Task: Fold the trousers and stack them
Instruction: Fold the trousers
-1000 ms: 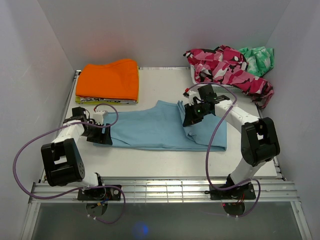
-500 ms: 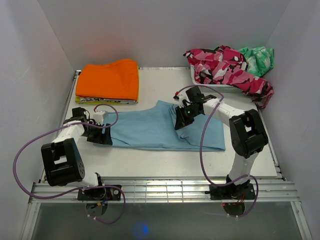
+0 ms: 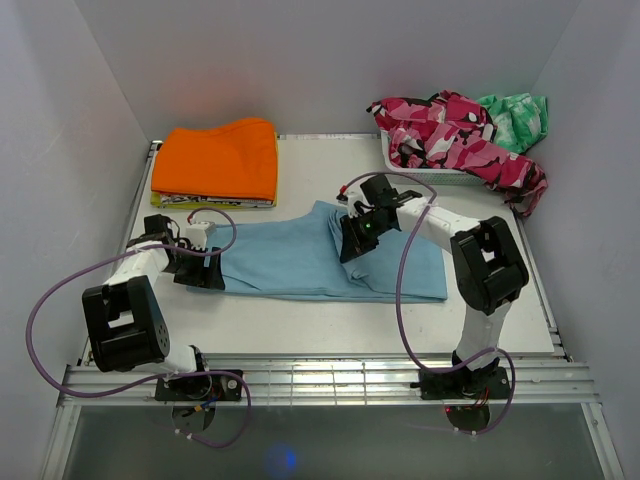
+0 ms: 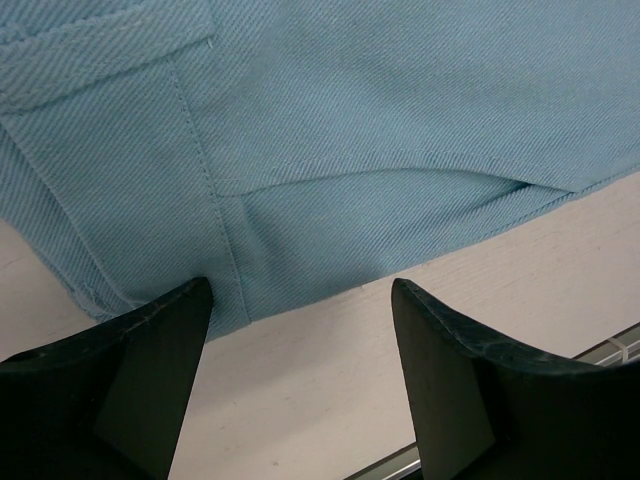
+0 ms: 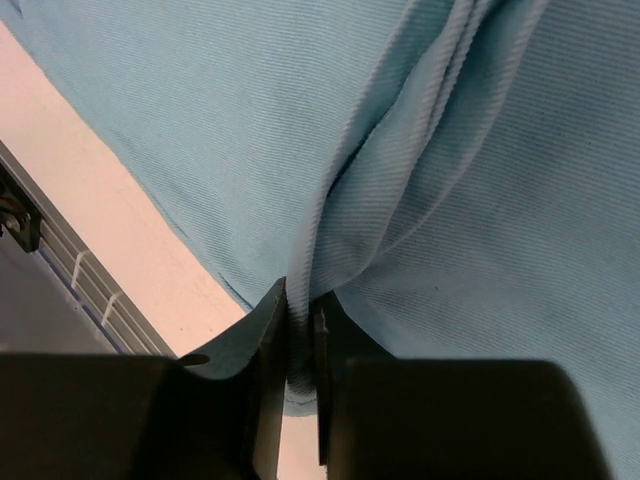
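The light blue trousers (image 3: 300, 262) are laid flat across the middle of the desk (image 3: 300, 320), running from left to right. A folded orange garment (image 3: 215, 160) is seen beyond their left end, and a heap of pink camouflage clothing (image 3: 450, 135) at the far right corner. The right gripper (image 3: 352, 238) is closed tightly on a raised pleat of the blue cloth in the trousers' right half, the fabric being pinched between its fingers (image 5: 265, 380). The left gripper (image 3: 205, 270) is spread wide at the trousers' left end, with its fingers (image 4: 150, 350) placed along the cloth's edge and nothing grasped between them.
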Controlling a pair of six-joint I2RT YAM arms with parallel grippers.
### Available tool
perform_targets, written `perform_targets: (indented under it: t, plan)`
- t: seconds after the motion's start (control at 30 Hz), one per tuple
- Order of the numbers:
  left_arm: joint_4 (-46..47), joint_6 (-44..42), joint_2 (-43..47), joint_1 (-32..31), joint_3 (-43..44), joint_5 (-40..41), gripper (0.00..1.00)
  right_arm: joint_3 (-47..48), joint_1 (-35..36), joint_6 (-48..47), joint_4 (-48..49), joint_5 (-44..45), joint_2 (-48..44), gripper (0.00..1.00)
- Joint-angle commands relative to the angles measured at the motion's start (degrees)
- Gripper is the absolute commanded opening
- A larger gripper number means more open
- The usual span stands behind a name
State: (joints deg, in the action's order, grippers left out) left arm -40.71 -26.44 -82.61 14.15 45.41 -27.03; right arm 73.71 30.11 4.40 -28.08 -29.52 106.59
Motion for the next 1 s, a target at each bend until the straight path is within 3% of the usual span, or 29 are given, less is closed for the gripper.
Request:
perform_targets:
  t: [0.0, 0.03, 0.1, 0.13, 0.17, 0.2, 0.4, 0.43, 0.5, 0.53, 0.6, 0.73, 0.83, 0.97]
  plan:
    - [-0.07, -0.28, -0.98, 0.09, -0.68, 0.84, 0.85, 2.49, 1.36, 0.96, 2.06, -3.7, 1.95, 0.23]
    - [-0.77, -0.54, -0.45, 0.0, -0.24, 0.4, 0.85, 2.92, 1.44, 0.78, 1.89, -3.62, 2.22, 0.41]
    - [-2.7, -0.98, 2.95, 0.0, 1.6, -2.83, 0.86, 4.33, 1.01, 0.08, 0.66, -3.62, 2.14, 0.5]
    - [-3.23, -1.86, 4.72, 0.09, 2.4, -4.51, 0.86, 5.03, 0.66, -0.79, -0.04, -3.97, 1.79, 0.69]
    - [-3.85, -2.13, 8.65, 0.0, 3.27, -7.66, 0.87, 6.34, -0.48, -1.41, -1.62, -4.14, 0.65, 0.79]
    - [-4.2, -2.3, 10.52, 0.0, 4.15, -9.08, 0.88, 7.05, -1.1, -2.11, -2.5, -4.32, -0.05, 0.81]
    - [-9.12, -2.23, 13.27, -3.69, 15.58, -17.87, 0.89, 9.35, -11.55, -10.1, -9.88, -9.76, -6.81, 0.81]
    - [-6.95, 1.79, 11.7, -9.96, 18.29, -22.06, 0.88, 7.26, -18.7, -16.29, -16.25, -11.51, -8.74, 0.8]
    - [-2.84, 6.29, 11.25, -12.54, 18.31, -22.02, 0.86, 5.32, -20.51, -20.29, -19.62, -11.7, -9.55, 0.78]
    - [-0.27, 8.31, 10.46, -18.4, 18.23, -21.41, 0.86, 4.34, -24.1, -22.23, -21.3, -12.05, -9.82, 0.77]
    - [7.26, 14.72, 9.05, -23.44, 18.22, -20.62, 0.85, 2.33, -27.19, -27.85, -25.17, -12.41, -9.91, 0.74]
    - [17.05, 23.08, 1.33, -36.35, 20.33, -19.38, 0.79, -1.62, -32.21, -34.89, -32.64, -9.26, -8.42, 0.65]
    - [20.14, 25.64, -7.28, -43.04, 23.4, -19.82, 0.76, -5.75, -33.18, -36.57, -32.22, -4.59, -7.1, 0.61]
    - [21.2, 27.82, -20.27, -46.93, 26.13, -19.21, 0.74, -8.84, -34.15, -36.84, -29.42, 0.24, -5.43, 0.58]
